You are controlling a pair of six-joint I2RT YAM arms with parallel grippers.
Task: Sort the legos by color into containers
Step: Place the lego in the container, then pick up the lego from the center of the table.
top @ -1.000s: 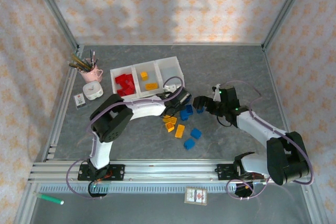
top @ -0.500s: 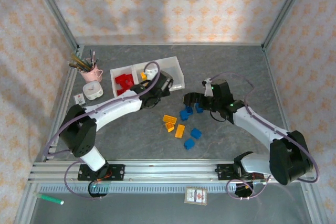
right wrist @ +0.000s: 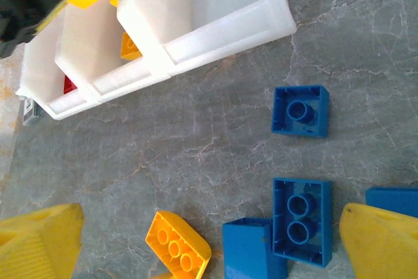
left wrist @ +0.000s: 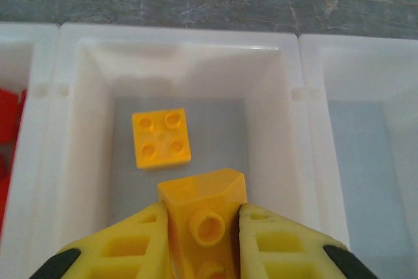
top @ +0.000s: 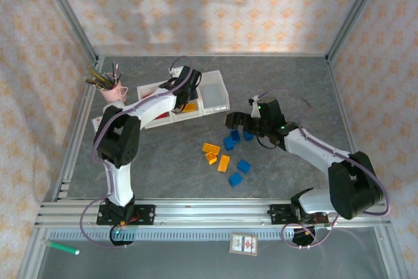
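Stretching over the middle bin (left wrist: 176, 36), left jaws pinch a yellow brick (left wrist: 204, 208).

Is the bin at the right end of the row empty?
Empty: seen from above, the right-end bin has nothing on its bare floor.

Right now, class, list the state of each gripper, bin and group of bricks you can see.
Left gripper: shut on a yellow-orange plastic brick, over the middle translucent white plastic bin.
Right gripper: open, above loose blue plastic bricks on the table.
Left bin: holds red bricks.
Middle bin: holds a square yellow-orange brick.
Right bin: empty.
Pink cup of pens: upright.
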